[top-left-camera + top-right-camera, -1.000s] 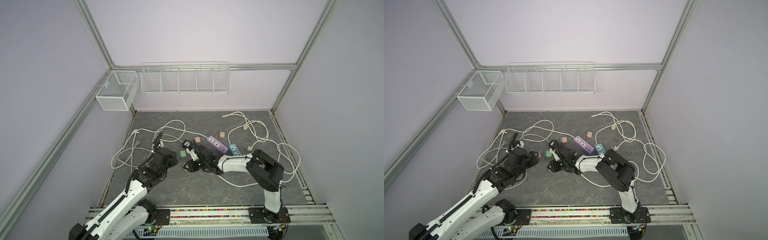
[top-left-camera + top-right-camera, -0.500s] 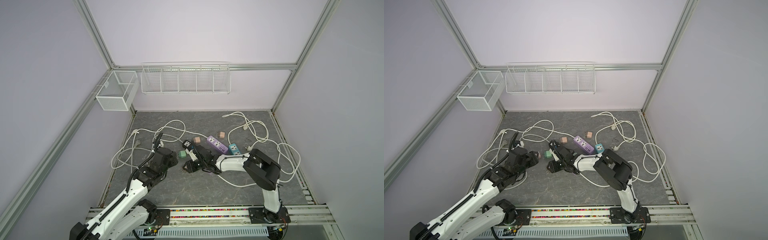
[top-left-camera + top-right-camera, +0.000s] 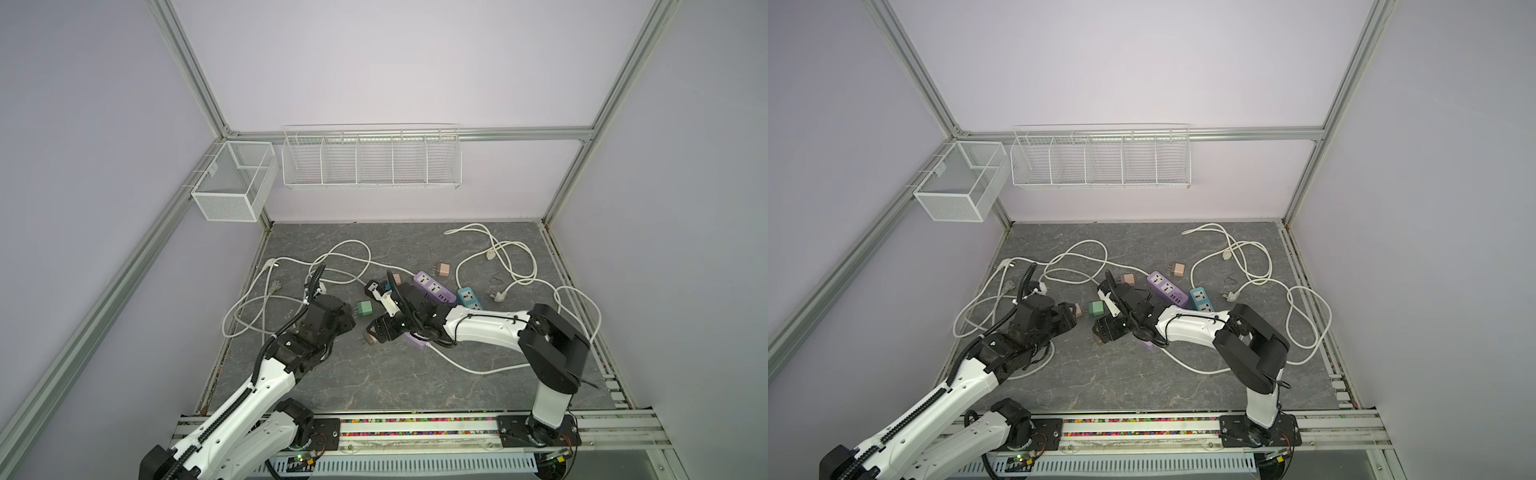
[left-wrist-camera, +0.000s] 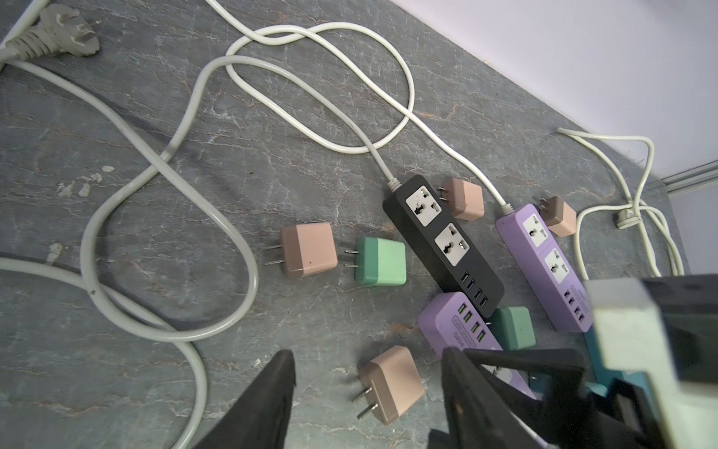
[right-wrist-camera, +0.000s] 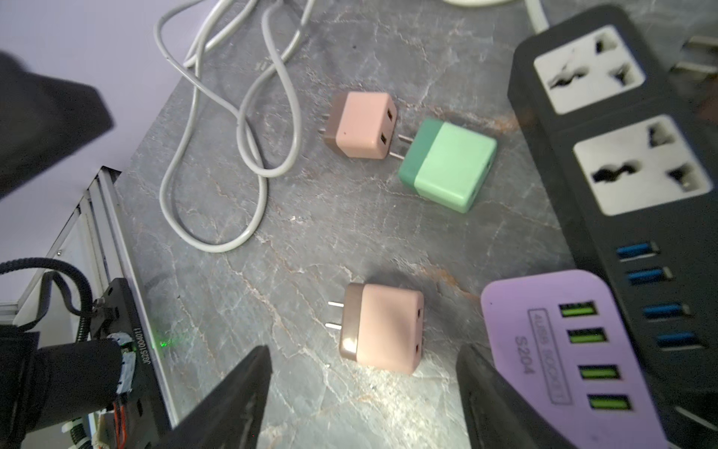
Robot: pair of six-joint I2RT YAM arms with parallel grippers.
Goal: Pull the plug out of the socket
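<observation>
- Unplugging seems done: pink plug point(image 5: 382, 328) lies loose on the desk point(image 5: 311, 241), at nine o'clock of purple socket point(image 3: 416, 341) in a top view.
- The right fingers point(image 5: 237, 400) stand apart astride it; left fingers point(image 4: 268, 408) apart, empty.
- Next: lift clear.

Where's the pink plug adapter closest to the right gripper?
The pink plug adapter lies on the table between the right gripper's open jaws in the right wrist view, beside the purple power strip.

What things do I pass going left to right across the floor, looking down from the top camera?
green charger → farther purple power strip → teal power strip → white plug
</observation>
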